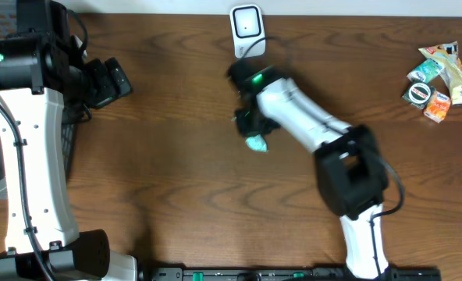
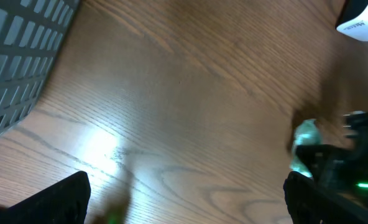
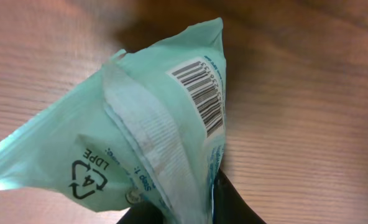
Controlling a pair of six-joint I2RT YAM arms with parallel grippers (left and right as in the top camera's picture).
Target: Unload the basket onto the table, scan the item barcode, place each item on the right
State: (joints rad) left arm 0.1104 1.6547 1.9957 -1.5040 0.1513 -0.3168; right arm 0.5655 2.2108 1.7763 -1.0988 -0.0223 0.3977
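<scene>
From overhead, most of the teal packet (image 1: 256, 143) is hidden under the right gripper (image 1: 253, 126). Only a small crumpled end shows near the centre of the table (image 1: 176, 179), toward 6 o'clock from the white scanner (image 1: 246, 23), and its long axis cannot be read here. The right arm reaches in from 5 o'clock, elbow bent, wrist aimed toward 11 o'clock. The left arm rises along the 9 o'clock edge, the left gripper (image 1: 118, 80) pointing toward 3 o'clock, well apart from the packet.

On the left wrist view, blur softens only the right gripper and the packet's edge. The 2 fingers (image 2: 53, 199) are cut off by the bottom edge and spread wide with nothing between them. A grey basket (image 2: 16, 50) sits at 10 o'clock. The packet shows at 3 o'clock as a pale smear against the right gripper.

Through the right wrist camera, the packet fills the frame, its barcode (image 3: 199, 93) facing the lens. The crimped seam and the barcode strip both run from 11 to 5 o'clock, with the packet's tip at 1 o'clock. Its lower end is pinched in the closed dark gripper, which is mostly cut off. Whether the packet touches the table cannot be told.
</scene>
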